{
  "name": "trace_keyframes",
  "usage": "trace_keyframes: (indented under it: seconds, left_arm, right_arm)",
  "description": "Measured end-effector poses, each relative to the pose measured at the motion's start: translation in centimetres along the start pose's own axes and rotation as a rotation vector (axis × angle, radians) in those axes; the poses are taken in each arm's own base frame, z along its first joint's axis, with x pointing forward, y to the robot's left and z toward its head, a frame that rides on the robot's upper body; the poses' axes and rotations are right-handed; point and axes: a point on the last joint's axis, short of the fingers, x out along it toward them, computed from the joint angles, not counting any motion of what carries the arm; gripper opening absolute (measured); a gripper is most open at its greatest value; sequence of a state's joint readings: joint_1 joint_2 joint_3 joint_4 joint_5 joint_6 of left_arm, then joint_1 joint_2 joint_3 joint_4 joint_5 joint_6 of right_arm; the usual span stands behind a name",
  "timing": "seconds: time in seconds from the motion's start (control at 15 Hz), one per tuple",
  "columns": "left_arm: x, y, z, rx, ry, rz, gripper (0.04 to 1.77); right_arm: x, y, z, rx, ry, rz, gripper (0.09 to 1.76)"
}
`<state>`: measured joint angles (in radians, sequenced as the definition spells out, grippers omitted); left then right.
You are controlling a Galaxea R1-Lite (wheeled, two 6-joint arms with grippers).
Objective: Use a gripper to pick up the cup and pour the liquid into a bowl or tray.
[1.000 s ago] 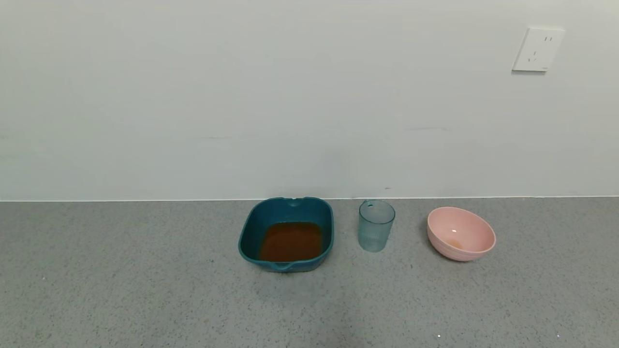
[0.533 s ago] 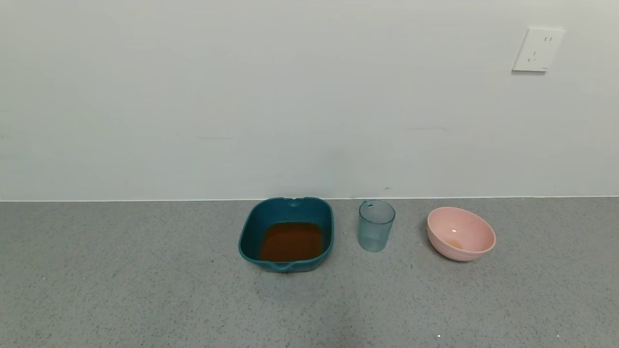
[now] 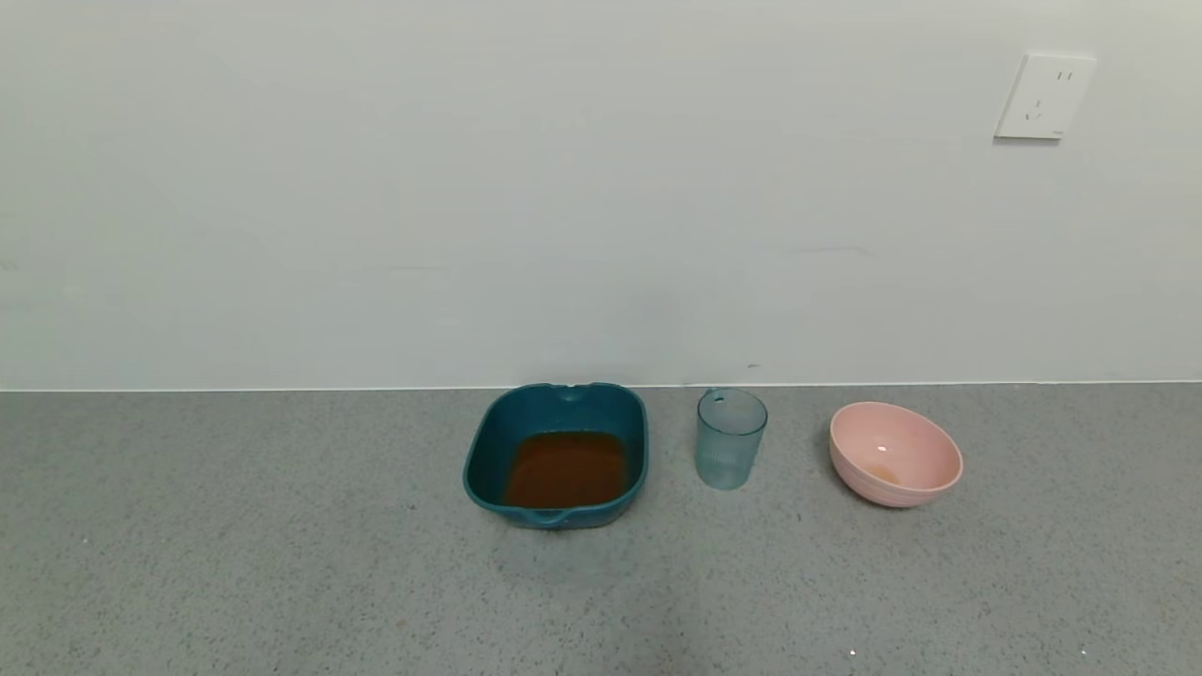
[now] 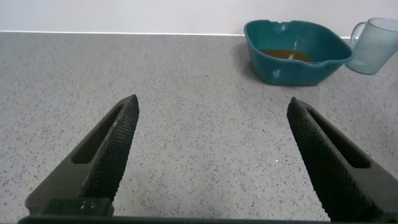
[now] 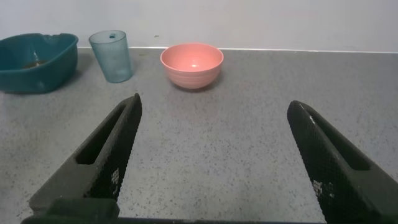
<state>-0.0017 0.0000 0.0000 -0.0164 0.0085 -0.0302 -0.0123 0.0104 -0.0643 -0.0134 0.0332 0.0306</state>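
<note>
The pale blue ribbed cup stands upright on the grey counter between the two dishes and looks empty. It also shows in the left wrist view and the right wrist view. The dark teal tray sits left of it and holds the reddish-brown liquid. The tray also shows in the left wrist view and the right wrist view. Neither gripper shows in the head view. My left gripper is open and empty, well above bare counter, well short of the tray. My right gripper is open and empty, short of the cup.
A round pink bowl sits right of the cup and also shows in the right wrist view. A white wall runs close behind the dishes, with a socket at the upper right. Grey speckled counter spreads in front of the dishes.
</note>
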Motion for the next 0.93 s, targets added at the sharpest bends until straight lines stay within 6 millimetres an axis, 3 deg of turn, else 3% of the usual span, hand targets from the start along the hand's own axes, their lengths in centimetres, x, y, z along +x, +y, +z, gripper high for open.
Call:
trace_keyframes:
  seconds: [0.33, 0.93]
  left_arm:
    - [0.0, 0.0, 0.0, 0.0, 0.0, 0.0, 1.72]
    - [0.0, 0.0, 0.0, 0.0, 0.0, 0.0, 1.72]
  right_arm:
    - [0.3, -0.1, -1.8, -0.029, 0.059, -0.014, 1.7]
    - [0.3, -0.1, -2.0, -0.028, 0.068, -0.023, 1.71]
